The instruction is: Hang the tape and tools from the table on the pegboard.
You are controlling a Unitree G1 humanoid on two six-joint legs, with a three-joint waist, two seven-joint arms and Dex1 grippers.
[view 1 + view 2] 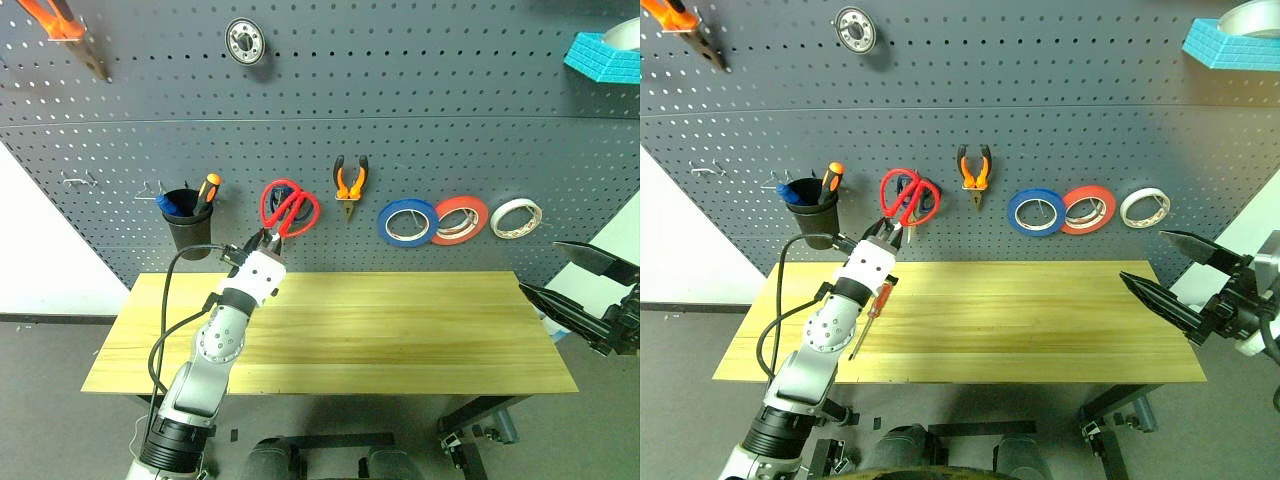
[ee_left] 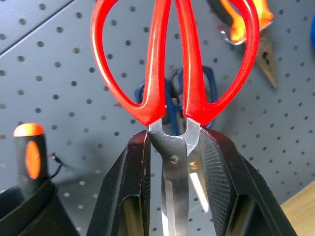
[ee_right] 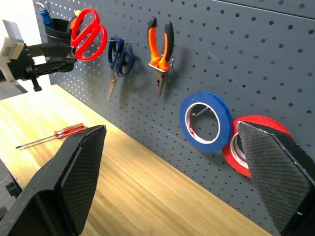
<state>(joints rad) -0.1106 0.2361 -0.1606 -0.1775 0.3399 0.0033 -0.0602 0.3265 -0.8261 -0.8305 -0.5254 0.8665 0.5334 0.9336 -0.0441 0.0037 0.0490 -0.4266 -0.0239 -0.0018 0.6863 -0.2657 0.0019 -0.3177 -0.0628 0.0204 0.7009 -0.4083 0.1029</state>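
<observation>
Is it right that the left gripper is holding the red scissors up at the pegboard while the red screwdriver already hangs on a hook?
Not quite. The left gripper does hold the red scissors at the pegboard, but the red screwdriver lies on the table, as the right wrist view shows.

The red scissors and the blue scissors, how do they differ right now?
The red scissors are clamped by the blades in the left pincer, handles up, off any hook; the blue scissors hang on the pegboard, blades down. Red ones look larger than blue. Both are closed.
</observation>
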